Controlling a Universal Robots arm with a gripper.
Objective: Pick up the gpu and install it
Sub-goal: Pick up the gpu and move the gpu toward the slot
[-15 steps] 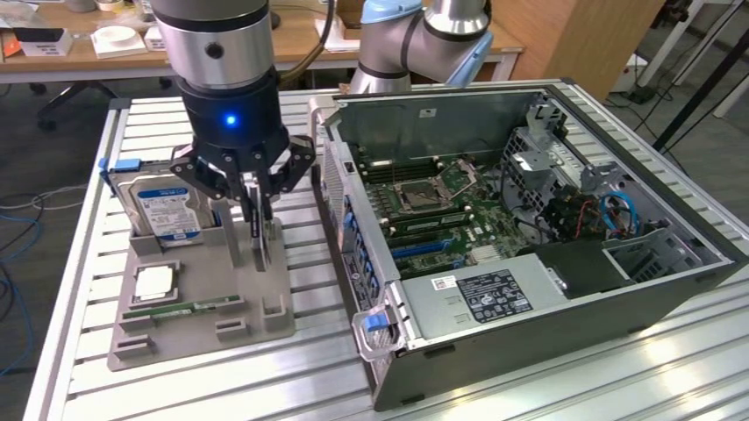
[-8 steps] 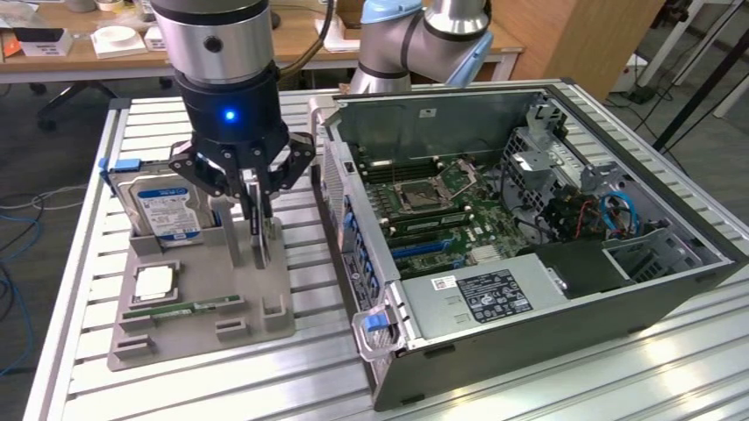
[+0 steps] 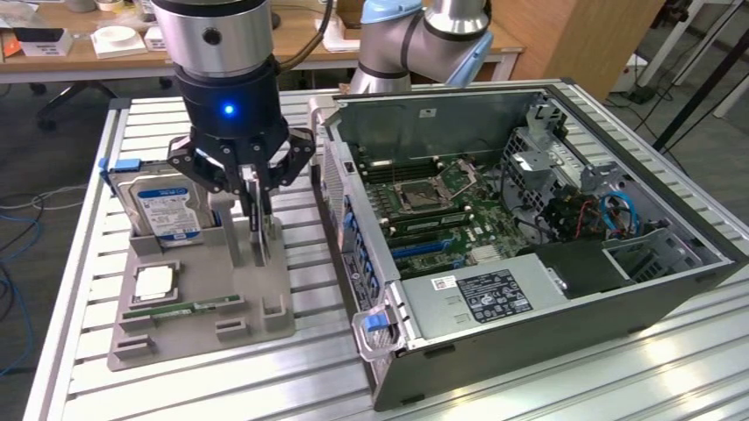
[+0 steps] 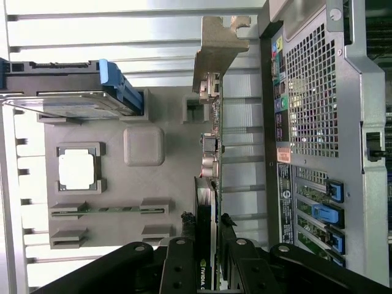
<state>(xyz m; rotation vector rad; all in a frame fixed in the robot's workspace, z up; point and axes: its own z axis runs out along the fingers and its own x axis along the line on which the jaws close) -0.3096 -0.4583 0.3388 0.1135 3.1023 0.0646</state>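
The gpu [image 3: 260,232] stands on edge in the grey holder tray [image 3: 223,272], a thin card with a silver end bracket. In the wrist view the gpu [image 4: 211,128] shows edge-on, its bracket pointing away from the camera. My gripper [image 3: 255,186] hangs straight above it, and its two black fingers press against both faces of the card's upper edge. The gripper [image 4: 208,223] is shut on the gpu, with the cooler's logo between the fingers. Whether the card's lower edge still sits in the tray's slot I cannot tell.
The tray [image 4: 144,147] also carries a hard drive [image 3: 170,206], a processor chip [image 3: 154,282] and a memory stick [image 3: 188,307]. Just to the exterior view's right lies the open computer case [image 3: 527,219] with its motherboard [image 3: 433,202]; its rear panel [image 4: 312,122] is close beside the card.
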